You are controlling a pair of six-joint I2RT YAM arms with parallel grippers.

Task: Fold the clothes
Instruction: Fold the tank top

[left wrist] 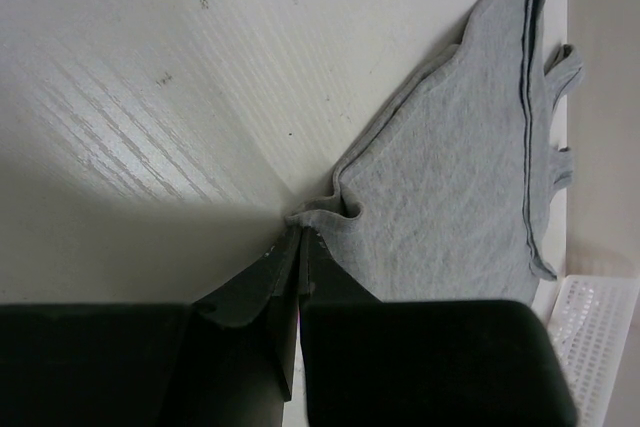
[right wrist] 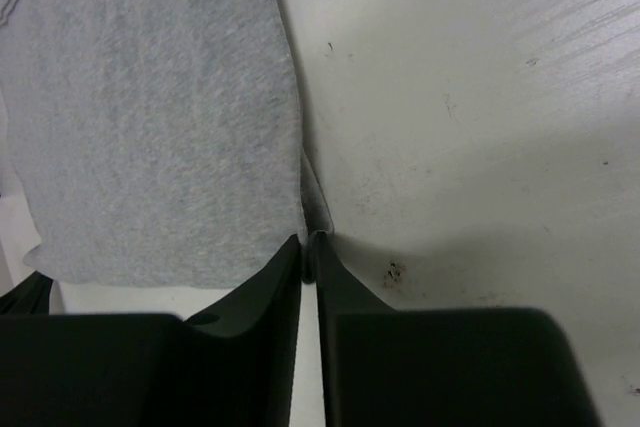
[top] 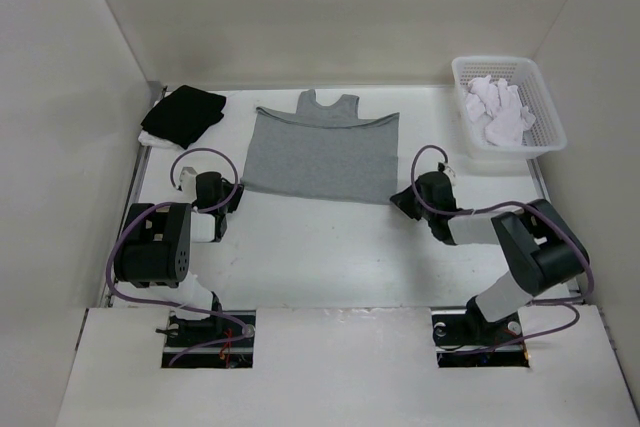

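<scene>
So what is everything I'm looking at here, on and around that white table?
tank top: one, light grey, spread flat mid-table, straps toward the far wall
black garment: one, black, folded at the far left corner
basket: one, white, far right corner
cloth pieces: several, white, piled in the basket
table: one, white, under everything
left gripper: one, black, shut on the tank top's near left corner
right gripper: one, black, shut on its near right corner
</scene>
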